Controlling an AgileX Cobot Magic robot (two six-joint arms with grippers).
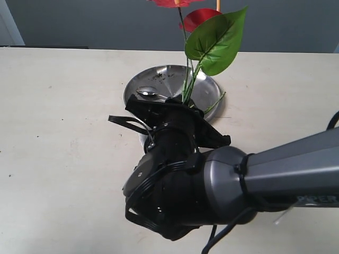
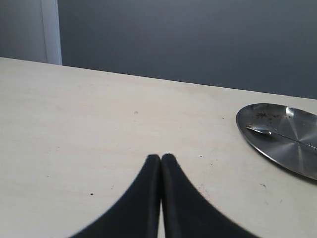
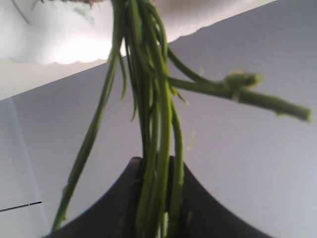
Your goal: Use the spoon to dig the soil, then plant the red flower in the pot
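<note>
My right gripper point(image 1: 183, 106) is shut on the bunched green stems of the red flower point(image 1: 204, 18), which stands upright with its big leaf point(image 1: 217, 39) above the arm. In the right wrist view the stems point(image 3: 153, 124) run from between the black fingers point(image 3: 198, 198) to the white scalloped rim of the pot point(image 3: 54, 52). In the exterior view the arm hides the pot. The spoon point(image 1: 148, 93) lies on the steel plate point(image 1: 206, 87), near crumbs of soil point(image 1: 159, 76). My left gripper point(image 2: 161, 156) is shut and empty, well above the bare table.
The round steel plate point(image 2: 287, 148), with the spoon point(image 2: 262, 131) on it, lies off to one side of the left gripper. My right arm's thick grey forearm point(image 1: 275, 169) crosses the front right of the table. A grey wall runs behind the table.
</note>
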